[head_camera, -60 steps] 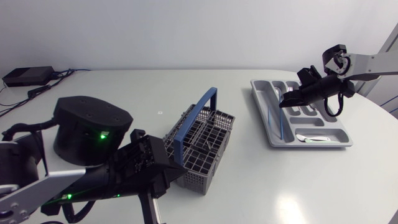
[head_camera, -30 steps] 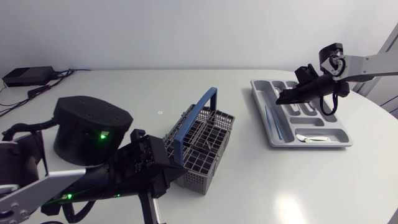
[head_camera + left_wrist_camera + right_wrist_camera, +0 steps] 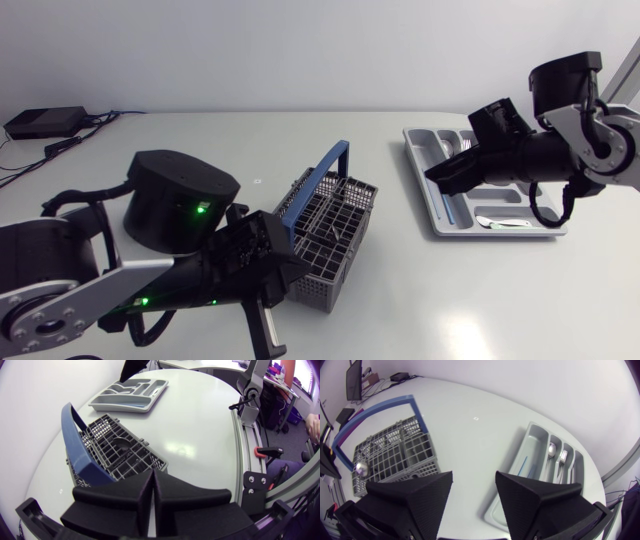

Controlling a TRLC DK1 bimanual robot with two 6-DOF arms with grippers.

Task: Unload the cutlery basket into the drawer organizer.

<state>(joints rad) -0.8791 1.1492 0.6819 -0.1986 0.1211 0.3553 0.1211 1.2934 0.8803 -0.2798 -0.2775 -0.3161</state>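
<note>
Clenched on nothing, your left jaws hover above the bench at the near corner of the cutlery basket (image 3: 115, 452). Their two black fingers (image 3: 115, 505) are pressed flat together, just short of the grey mesh wall. Behind them your left arm (image 3: 150, 290) is held well above the near side of the bench (image 3: 300, 140).

Your right jaws are released. Their fingers (image 3: 415, 500) stand wide apart with nothing between them, and they hover above the side of the drawer organizer (image 3: 535, 445) nearest the basket. Your right arm (image 3: 590, 140) comes in from the opposite side, well above the bench.

The basket stands near the middle of the bench with its blue handle (image 3: 312, 192) upright. A shiny rounded piece (image 3: 361, 468) shows at one corner of the basket; you cannot tell what else is inside.

The organizer lies flat, well apart from the basket. A spoon (image 3: 551, 450) and a fork (image 3: 563, 456) rest in neighbouring narrow compartments. A thin blue piece (image 3: 522, 466) lies in the long compartment on the basket side. A pale utensil (image 3: 508, 221) sits in the crosswise end compartment.

A black box (image 3: 45, 122) with cables lies at the far left corner of the bench.
</note>
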